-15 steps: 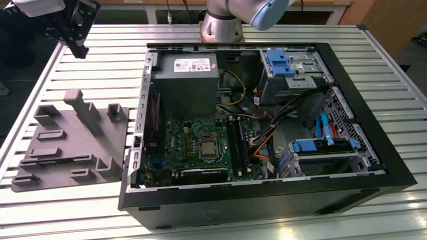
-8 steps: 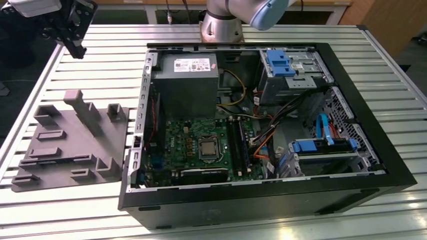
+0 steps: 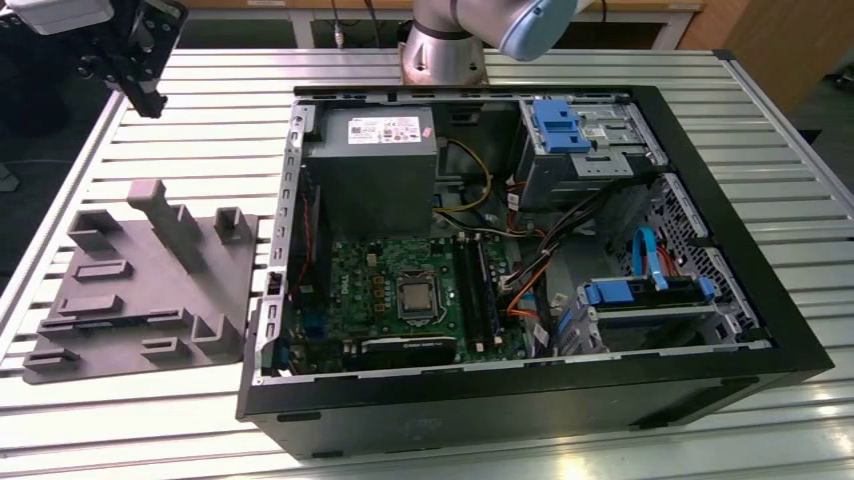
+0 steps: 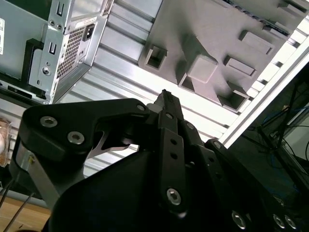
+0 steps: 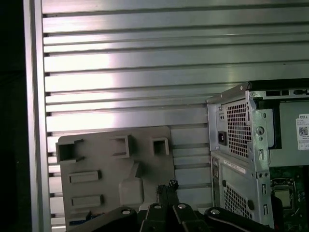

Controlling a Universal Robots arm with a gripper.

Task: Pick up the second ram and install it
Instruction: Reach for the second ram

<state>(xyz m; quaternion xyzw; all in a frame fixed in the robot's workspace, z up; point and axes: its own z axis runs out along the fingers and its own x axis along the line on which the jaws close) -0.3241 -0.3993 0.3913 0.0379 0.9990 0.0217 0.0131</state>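
Our tool (image 3: 150,103) hangs over the tabletop (image 3: 160,420), its fingers (image 4: 167,104) pressed together with nothing between them; the grey holder (image 3: 134,300) lies beyond its tips; the open case (image 3: 534,400) stands beside it; whether the ram sits in the motherboard slots (image 3: 478,290), well away from the tool, we cannot tell.

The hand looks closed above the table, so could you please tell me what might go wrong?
The hand is shut, so coming down it could knock the gray fixture's upright posts rather than grip anything. Inside the computer case, orange cables lie right beside the memory slots and might snag.
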